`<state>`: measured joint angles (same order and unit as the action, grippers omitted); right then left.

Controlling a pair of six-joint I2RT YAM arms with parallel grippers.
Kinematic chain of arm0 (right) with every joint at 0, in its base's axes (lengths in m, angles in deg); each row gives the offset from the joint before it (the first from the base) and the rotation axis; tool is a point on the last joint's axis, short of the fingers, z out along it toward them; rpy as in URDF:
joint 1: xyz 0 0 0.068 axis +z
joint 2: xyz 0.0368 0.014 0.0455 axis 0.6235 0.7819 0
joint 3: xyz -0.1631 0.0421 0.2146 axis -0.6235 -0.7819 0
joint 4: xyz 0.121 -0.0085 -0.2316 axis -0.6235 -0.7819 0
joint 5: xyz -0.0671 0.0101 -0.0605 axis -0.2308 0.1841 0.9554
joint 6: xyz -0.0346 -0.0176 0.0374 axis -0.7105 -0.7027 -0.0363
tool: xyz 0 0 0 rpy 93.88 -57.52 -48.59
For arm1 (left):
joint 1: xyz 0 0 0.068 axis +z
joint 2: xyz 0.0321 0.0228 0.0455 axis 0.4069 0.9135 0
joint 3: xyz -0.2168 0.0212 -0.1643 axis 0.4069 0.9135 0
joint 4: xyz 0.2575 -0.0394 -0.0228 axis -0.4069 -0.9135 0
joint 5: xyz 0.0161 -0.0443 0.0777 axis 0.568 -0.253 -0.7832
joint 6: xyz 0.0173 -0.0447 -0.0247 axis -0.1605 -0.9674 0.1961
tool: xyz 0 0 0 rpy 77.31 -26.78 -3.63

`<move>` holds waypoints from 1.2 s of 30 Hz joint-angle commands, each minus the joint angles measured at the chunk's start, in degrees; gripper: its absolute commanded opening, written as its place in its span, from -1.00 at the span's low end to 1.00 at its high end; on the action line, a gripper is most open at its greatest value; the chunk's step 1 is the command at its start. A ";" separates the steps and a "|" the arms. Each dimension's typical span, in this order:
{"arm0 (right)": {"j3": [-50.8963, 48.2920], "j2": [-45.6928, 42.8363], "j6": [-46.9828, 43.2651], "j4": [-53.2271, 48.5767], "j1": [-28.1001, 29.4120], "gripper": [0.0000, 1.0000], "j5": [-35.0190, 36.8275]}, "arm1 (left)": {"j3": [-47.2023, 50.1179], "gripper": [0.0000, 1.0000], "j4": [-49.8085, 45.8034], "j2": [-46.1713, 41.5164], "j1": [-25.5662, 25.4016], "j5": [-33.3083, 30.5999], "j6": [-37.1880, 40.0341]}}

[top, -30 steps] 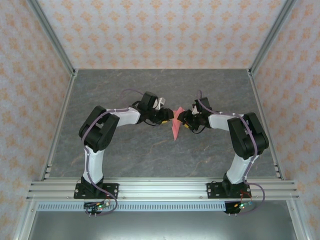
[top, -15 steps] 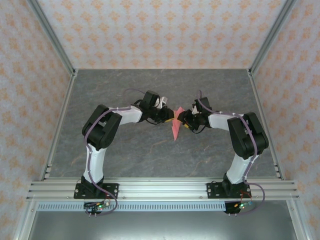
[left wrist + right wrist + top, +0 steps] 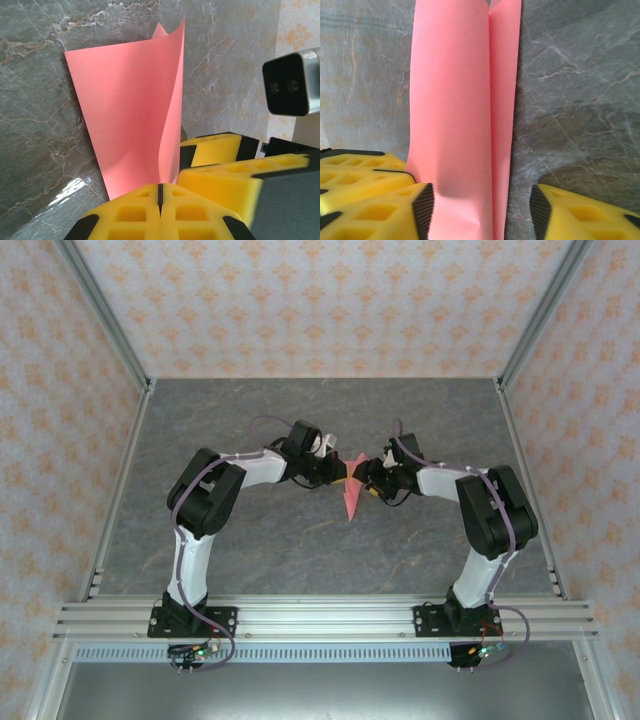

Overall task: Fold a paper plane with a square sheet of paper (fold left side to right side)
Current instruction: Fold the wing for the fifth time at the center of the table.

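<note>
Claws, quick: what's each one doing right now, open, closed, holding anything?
Left claw: closed, pinching the folded pink paper.
Right claw: open around the paper, not gripping it.

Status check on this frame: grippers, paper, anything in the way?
Left gripper shut on the folded pink paper. Right gripper open, jaws straddling it. Grippers nearly tip to tip above the grey table.

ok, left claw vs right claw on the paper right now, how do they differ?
Left claw is shut, fingers pressed together; right claw is open, fingers apart. Left claw pinches the paper partway along its length; right claw just straddles it, with a gap at one finger. Shared: yellow fingers, both meeting at the paper mid-table.
</note>
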<state>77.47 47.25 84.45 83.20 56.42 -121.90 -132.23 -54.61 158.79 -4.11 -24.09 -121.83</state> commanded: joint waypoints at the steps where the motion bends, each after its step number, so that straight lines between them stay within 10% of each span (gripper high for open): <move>1: 1.95 -2.83 -1.59 -1.69 -2.33 0.29 1.24 | -1.92 -1.00 -2.79 0.48 -0.23 -0.94 2.51; 15: 13.66 5.34 2.05 -3.00 -2.91 0.67 1.08 | -1.90 -1.00 -3.40 0.38 -0.18 -1.12 3.59; 36: 17.42 11.65 1.11 -6.95 -1.09 0.69 2.09 | -2.86 -1.00 -4.43 0.69 -0.18 -1.65 4.82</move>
<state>93.62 57.66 85.87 79.03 54.69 -121.70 -132.96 -57.30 158.79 -4.11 -24.31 -118.86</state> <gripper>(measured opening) 0.843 0.057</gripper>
